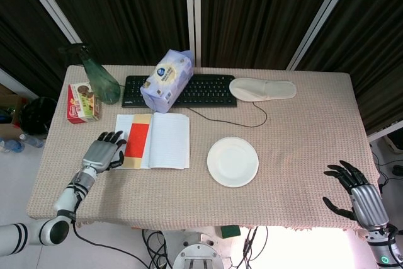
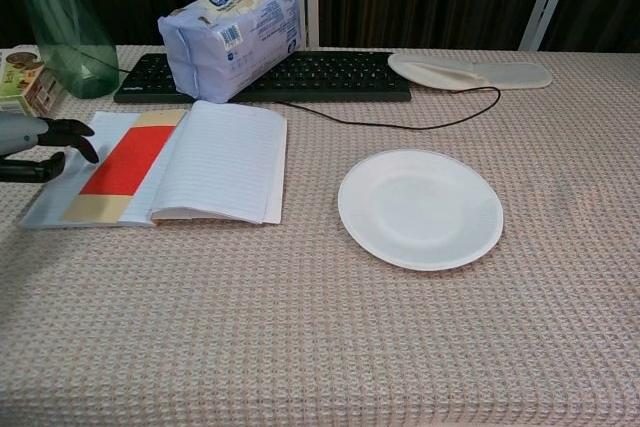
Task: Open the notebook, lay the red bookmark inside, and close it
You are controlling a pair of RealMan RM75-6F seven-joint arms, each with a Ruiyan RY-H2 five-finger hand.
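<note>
The notebook (image 1: 162,141) (image 2: 215,160) lies open on the left half of the table. The red bookmark (image 1: 136,139) (image 2: 127,158) lies flat on its left page, over a tan strip. My left hand (image 1: 104,152) (image 2: 38,141) hovers at the notebook's left edge, fingers spread and holding nothing; its fingertips are still over the page. My right hand (image 1: 356,194) stays at the table's near right corner, fingers apart and empty, seen only in the head view.
A white plate (image 1: 233,161) (image 2: 420,208) sits right of the notebook. Behind it are a tissue pack (image 1: 167,79), a black keyboard (image 1: 208,91) with its cable, a slipper (image 1: 262,88), a green bottle (image 1: 100,79) and a snack box (image 1: 83,101).
</note>
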